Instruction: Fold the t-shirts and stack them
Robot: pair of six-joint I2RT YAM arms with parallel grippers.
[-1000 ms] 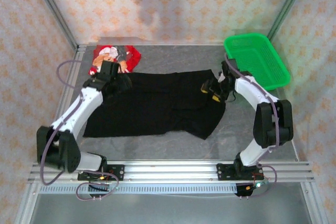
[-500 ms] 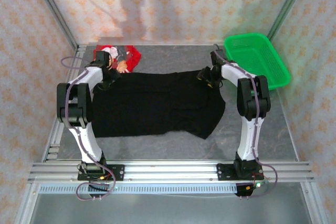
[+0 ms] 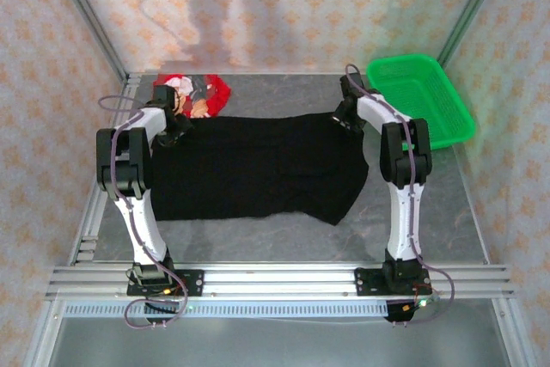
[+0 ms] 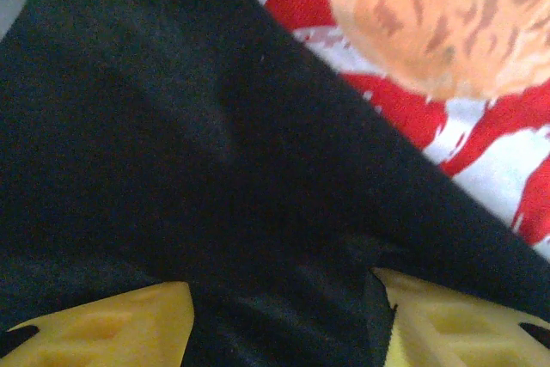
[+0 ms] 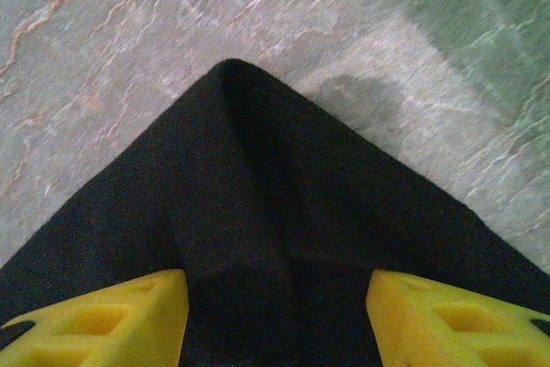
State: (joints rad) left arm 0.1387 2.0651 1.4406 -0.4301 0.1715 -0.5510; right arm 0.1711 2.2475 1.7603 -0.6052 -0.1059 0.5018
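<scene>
Since a second ago both grippers are seen to have been lowered to the two far corners of the cloth.

On the table (image 3: 284,92) the black t-shirt (image 3: 258,169) is spread nearly flat. Its long axis is laid left to right across the arms, and its far edge is turned toward the back wall. A green basket (image 3: 421,96) is set at the far right, apart from the cloth. The red t-shirt (image 3: 202,92) is bunched at the far left, and its near edge is overlapped by the black shirt's far-left corner.

The left gripper (image 3: 176,124) is placed on that overlapped corner and the right gripper (image 3: 344,113) on the far-right corner, so each corner is served by the arm nearer to it.

In the left wrist view the yellow fingers (image 4: 112,324) are held apart with black cloth between them and the red print just beyond. In the right wrist view the fingers (image 5: 447,324) are likewise spread to either side of the corner, whose tip is pointed straight away from them over bare table. No pinch can be made out at either corner.

The coming fold is judged to turn on this: the cloth extends from both corners back toward the arm bases, so the far edge would have to be drawn nearward, across the short axis. On the left, care is judged needed lest red cloth be caught along with the black.
</scene>
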